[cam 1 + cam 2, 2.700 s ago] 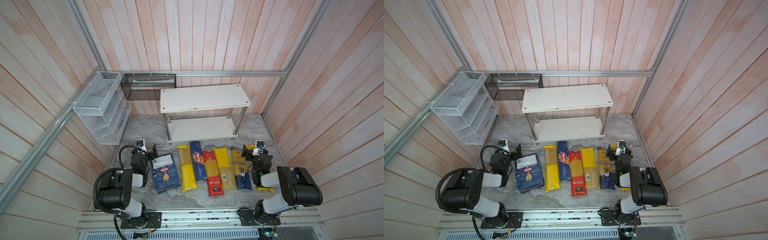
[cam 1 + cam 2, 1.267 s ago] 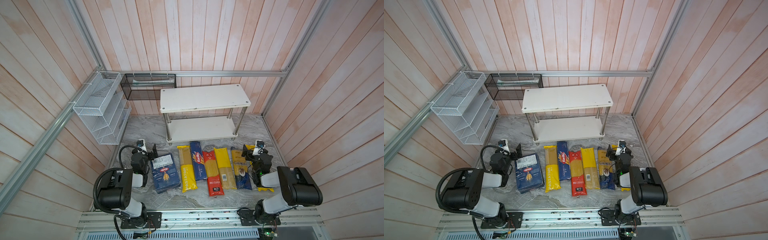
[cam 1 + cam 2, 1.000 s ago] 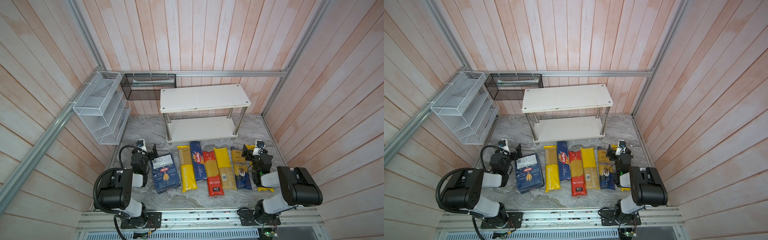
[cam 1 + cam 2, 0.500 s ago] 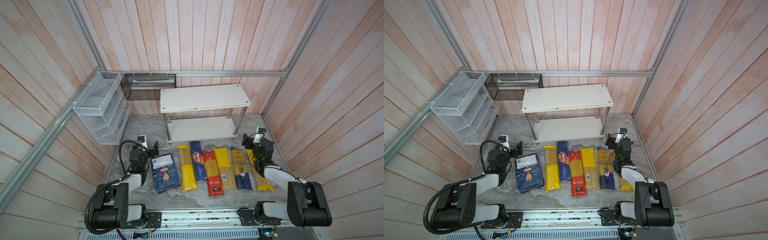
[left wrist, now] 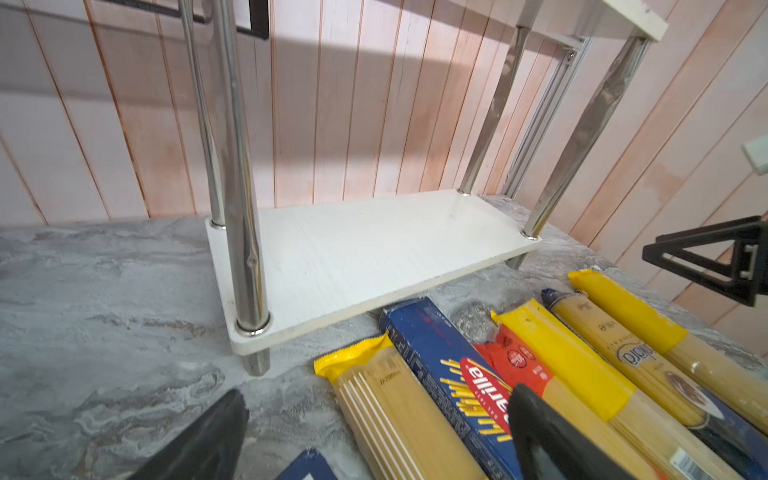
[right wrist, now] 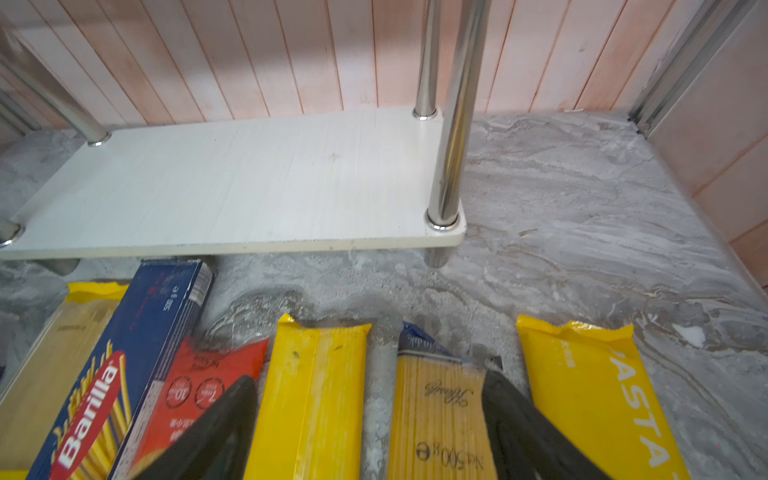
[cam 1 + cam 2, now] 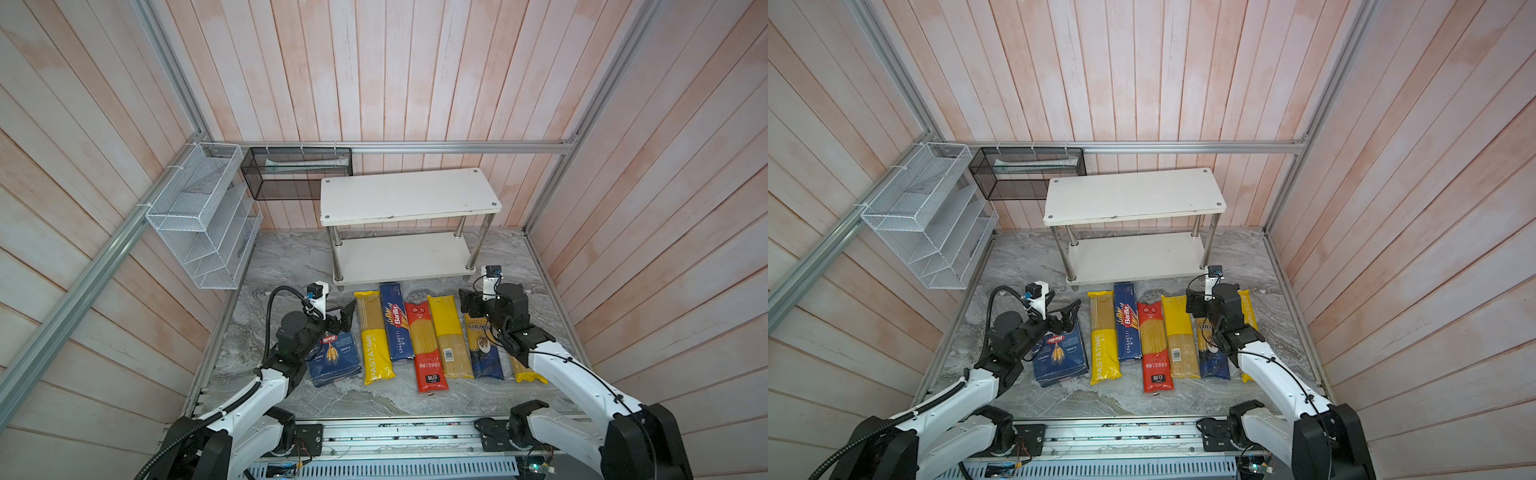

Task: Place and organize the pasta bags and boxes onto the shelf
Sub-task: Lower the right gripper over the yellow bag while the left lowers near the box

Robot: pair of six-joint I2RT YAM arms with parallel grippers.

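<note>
In a top view, 7 pasta packs are lying side by side on the grey table (image 7: 291, 266), just in front of the white 2-tier shelf (image 7: 409, 195). From the left they are running: wide Barilla box (image 7: 336, 359), PASTATIME bag (image 7: 374, 336), Spaghetti box (image 7: 397, 324), red bag (image 7: 424, 345), plain yellow bag (image 7: 449, 336), gold-and-blue bag (image 7: 484, 353), and a last yellow bag (image 7: 525, 372) partly under the right arm. The left end effector (image 7: 341, 318) is hovering by the far end of the wide Barilla box. The right end effector (image 7: 469, 303) is hanging over the far ends of the plain yellow and gold-and-blue bags.

The left wrist view is showing 2 dark fingers (image 5: 199, 440) standing wide apart and gripping nothing, with the shelf's lower board (image 5: 374, 249) ahead.

The right wrist view is showing its 2 fingers (image 6: 216, 428) spread as well, gripping nothing. The plain yellow bag (image 6: 316, 395) and the gold-and-blue bag (image 6: 436, 407) are lying between them.
</note>
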